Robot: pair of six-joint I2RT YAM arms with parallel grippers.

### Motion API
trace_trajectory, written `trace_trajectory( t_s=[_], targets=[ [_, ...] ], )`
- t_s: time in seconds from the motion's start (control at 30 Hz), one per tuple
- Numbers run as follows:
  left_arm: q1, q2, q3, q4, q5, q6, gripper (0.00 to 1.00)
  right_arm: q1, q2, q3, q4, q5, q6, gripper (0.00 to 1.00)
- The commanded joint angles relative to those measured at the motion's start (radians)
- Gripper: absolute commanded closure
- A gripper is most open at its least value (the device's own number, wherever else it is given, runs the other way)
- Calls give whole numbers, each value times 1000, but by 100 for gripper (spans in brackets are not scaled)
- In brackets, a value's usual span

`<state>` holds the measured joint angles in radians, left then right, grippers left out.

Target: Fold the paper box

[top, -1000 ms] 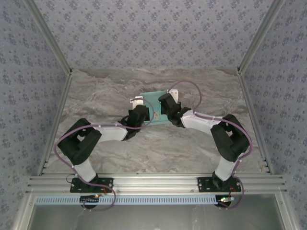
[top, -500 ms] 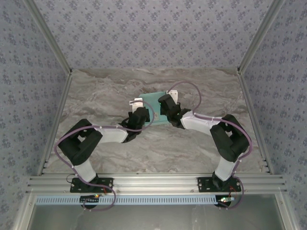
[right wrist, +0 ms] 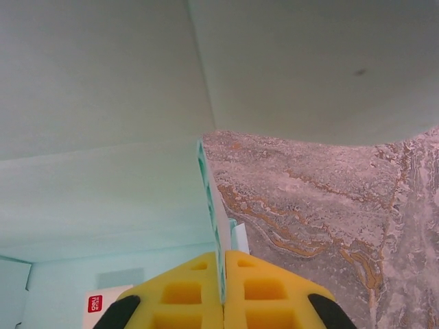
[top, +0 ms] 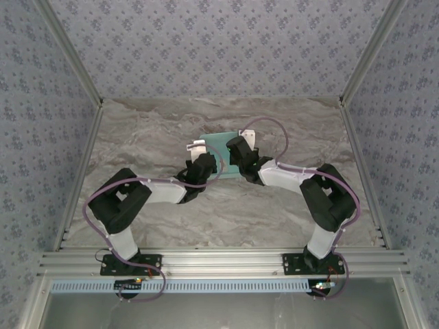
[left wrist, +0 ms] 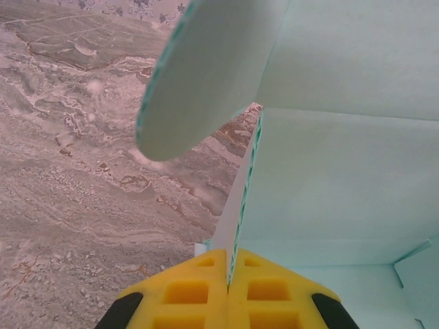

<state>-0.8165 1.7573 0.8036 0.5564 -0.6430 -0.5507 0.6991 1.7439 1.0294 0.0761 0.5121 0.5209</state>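
Paper box (top: 218, 142) pinched from both sides
Left gripper (left wrist: 228, 257) and right gripper (right wrist: 223, 259) are each clamped on an upright wall edge; the box sits slightly skewed (long axis hidden under the arms).

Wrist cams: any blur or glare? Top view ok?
Left wrist: the flap nearest the lens is soft-edged, the rest of the box and the table in focus, no glare. Right wrist: box panels evenly lit, nearly featureless, one dark speck up top; table veining crisp. Top external: flat diffuse light, no hard shadows, box small in frame.
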Motion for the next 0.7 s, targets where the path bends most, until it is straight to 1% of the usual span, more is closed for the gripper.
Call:
trace_trajectory(
  t_s=[0.0,0.13,0.37,0.53,0.67],
  targets=[
    [-12,7,7,51,46,-2,96,10,-14,-11,24,15,23,93],
    [-11,-29,-13,44,27,27,95,-4,-25,-27,22,39,-28,94],
    [-6,-66,-23,22,21,43,94,-31,-35,-43,42,24,-121,95],
    [-6,-47,-14,19,34,40,100,-27,-32,-61,75,-3,-138,95],
    [-8,-41,-17,19,34,45,100,-26,-40,-97,112,-24,-159,95]
  ],
)
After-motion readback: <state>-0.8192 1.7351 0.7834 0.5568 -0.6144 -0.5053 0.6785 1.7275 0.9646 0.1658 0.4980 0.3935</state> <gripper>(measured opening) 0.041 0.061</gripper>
